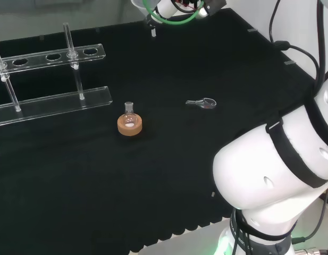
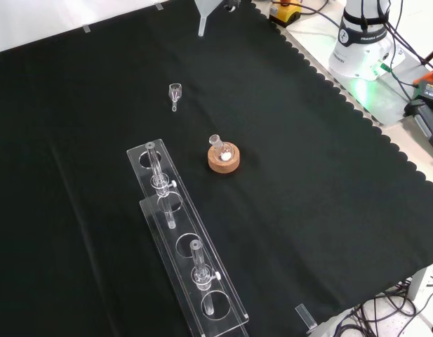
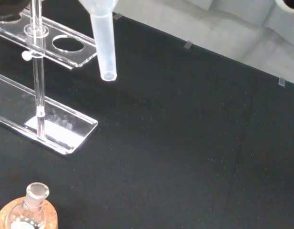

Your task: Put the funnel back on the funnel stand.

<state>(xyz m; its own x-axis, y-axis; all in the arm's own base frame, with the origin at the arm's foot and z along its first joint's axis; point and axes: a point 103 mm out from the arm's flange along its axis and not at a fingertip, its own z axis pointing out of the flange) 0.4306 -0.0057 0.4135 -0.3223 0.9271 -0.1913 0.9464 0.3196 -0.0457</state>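
A clear plastic funnel (image 2: 202, 21) hangs in the air above the far edge of the cloth, stem pointing down. In the head view its stem tip (image 1: 152, 33) shows just below the hand (image 1: 177, 6) at the top edge; the hand is shut on the funnel's upper part, mostly cut off by the frame. The wrist view has the funnel's stem (image 3: 105, 47) close up. The funnel stand (image 1: 52, 56) is a clear acrylic rack with a row of holes on two posts, at the left in the head view. It also appears as the stand (image 2: 181, 246) and the stand (image 3: 65, 45).
A small round flask on a cork ring (image 1: 129, 123) stands mid-cloth, also seen as the flask (image 2: 223, 156) and the flask (image 3: 27, 214). A small glass scoop (image 1: 203, 103) lies to its right in the head view. The arm's white link (image 1: 280, 164) stands at lower right.
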